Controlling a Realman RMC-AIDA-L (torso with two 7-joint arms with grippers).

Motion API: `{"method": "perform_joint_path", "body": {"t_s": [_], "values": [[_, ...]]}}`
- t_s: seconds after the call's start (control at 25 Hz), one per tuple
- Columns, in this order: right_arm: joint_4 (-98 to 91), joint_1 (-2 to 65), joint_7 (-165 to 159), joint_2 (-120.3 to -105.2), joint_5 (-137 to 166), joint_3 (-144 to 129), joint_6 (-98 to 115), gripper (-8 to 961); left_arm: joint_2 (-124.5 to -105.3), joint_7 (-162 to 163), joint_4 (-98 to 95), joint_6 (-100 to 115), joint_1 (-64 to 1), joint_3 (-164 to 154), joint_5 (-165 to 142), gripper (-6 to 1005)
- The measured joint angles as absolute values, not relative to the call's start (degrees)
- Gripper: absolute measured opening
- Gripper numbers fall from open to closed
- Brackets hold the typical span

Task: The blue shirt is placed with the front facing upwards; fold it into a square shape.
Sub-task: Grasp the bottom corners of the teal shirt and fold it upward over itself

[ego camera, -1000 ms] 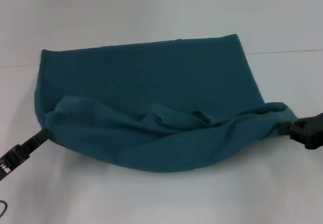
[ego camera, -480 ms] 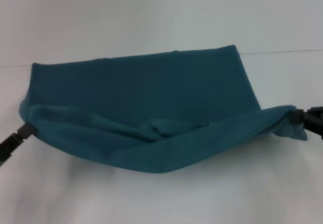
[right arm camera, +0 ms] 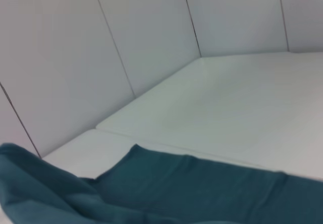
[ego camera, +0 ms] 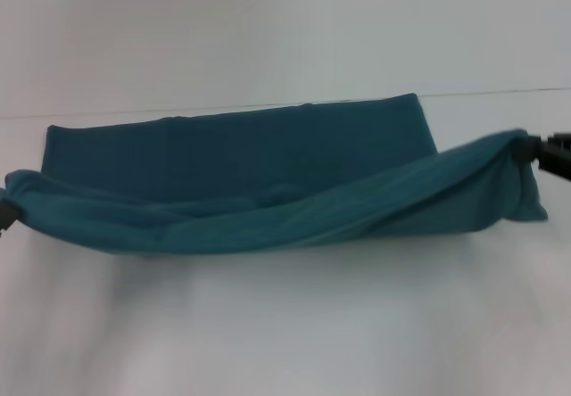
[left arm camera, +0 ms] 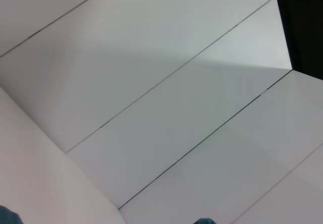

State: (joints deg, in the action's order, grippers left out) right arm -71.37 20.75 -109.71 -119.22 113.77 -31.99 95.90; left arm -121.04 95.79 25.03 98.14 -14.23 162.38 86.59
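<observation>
Both grippers, left gripper (ego camera: pixel 4 210) and right gripper (ego camera: pixel 535 151), clamped on blue shirt (ego camera: pixel 268 173) corners.

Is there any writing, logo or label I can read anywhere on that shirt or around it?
None. No text shows in any view.
The blue shirt shows only plain fabric; no print or label is on the side in view.
The table and the wall panels are blank.
The left gripper and right gripper, each holding a shirt corner, show no markings.
</observation>
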Motion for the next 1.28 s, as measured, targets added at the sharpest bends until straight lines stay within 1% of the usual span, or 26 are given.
{"method": "perform_joint_path", "body": {"t_s": [0.2,0.4,0.48,0.68,0.84,1.08,1.12,1.16,1.28], "values": [[-73.54,23.23,-112.62,-118.67,113.82,-32.43,96.28,25,-121.03,95.56,24.93,97.7,-14.8,162.02,86.28,20],[-73.7,24.04,-113.99,-117.89,114.46,-32.57,95.26,24,-121.38,95.2,24.57,97.45,-14.33,163.38,86.49,19],[-73.35,24.35,-114.06,-117.85,115.94,-32.57,94.19,24,-121.58,95.2,24.38,97.06,-14.26,163.97,86.5,19],[-71.58,26.55,-114.47,-118.33,120.98,-32.63,90.05,25,-122.21,95.55,23.74,94.87,-14.21,164.82,87.87,20],[-68.62,29.24,-115.06,-118.1,124.83,-32.61,87.29,25,-123.08,95.71,23.71,91.83,-14.82,164.81,89.77,20],[-64.81,32.89,-115.38,-117.84,128.41,-33.55,82.99,25,-123.72,95.73,23.62,88.57,-16.79,164.79,90.61,19],[-64.3,33.33,-115.44,-117.74,128.54,-33.92,82.27,24,-123.75,95.72,23.61,88.03,-17.12,164.79,90.73,19],[-63.08,34.37,-115.71,-117.3,128.75,-34.83,80.67,24,-123.84,95.54,23.47,86.69,-17.79,164.79,90.94,19],[-61.98,35.51,-116.24,-116.87,129.23,-35.74,79.17,24,-123.88,95.42,23.32,85.17,-18.54,164.79,91.03,20]]}}
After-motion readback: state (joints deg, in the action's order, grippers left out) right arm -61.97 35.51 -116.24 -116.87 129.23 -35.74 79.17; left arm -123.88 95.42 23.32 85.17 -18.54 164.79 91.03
